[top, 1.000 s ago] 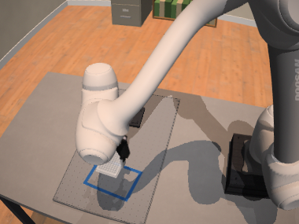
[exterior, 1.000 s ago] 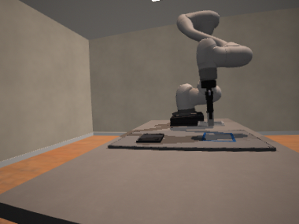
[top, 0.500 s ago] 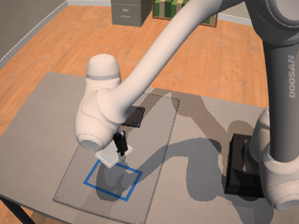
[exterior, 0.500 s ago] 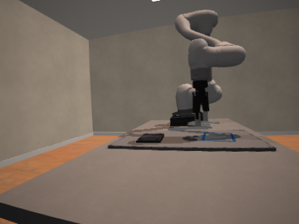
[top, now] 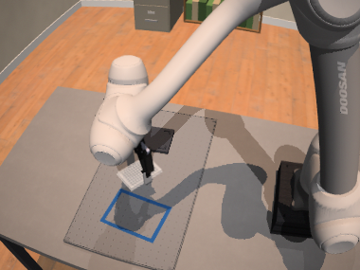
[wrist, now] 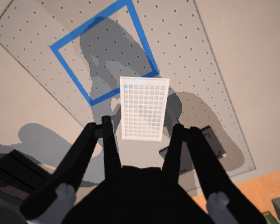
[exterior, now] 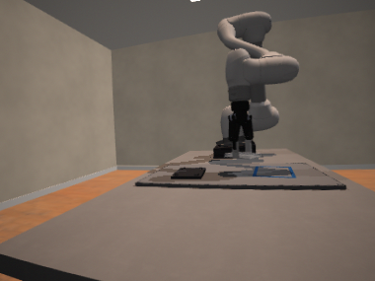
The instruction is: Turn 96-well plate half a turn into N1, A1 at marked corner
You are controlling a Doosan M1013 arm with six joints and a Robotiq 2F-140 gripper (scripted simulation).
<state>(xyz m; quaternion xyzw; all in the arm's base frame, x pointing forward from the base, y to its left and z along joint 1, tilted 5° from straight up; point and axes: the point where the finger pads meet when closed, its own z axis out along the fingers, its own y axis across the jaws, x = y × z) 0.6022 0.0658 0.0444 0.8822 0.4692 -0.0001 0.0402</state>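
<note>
My gripper [top: 146,171] is shut on the white 96-well plate [top: 138,173] and holds it in the air above the perforated deck, between the blue taped outline B1 [top: 135,215] and the dark plate nest N1 [top: 159,139]. In the wrist view the plate [wrist: 144,108] hangs level between my black fingers, with B1 [wrist: 104,50] ahead and to the left and N1 at the lower right, partly hidden by a finger. In the exterior view my gripper [exterior: 240,134] hangs above the deck, with N1 [exterior: 188,173] at the left and B1 [exterior: 274,172] at the right.
The grey perforated deck mat [top: 147,186] lies on the table. The arm's dark base block [top: 291,197] stands at the right. A filing cabinet [top: 153,3] and a bookshelf [top: 215,1] stand far behind on the wooden floor.
</note>
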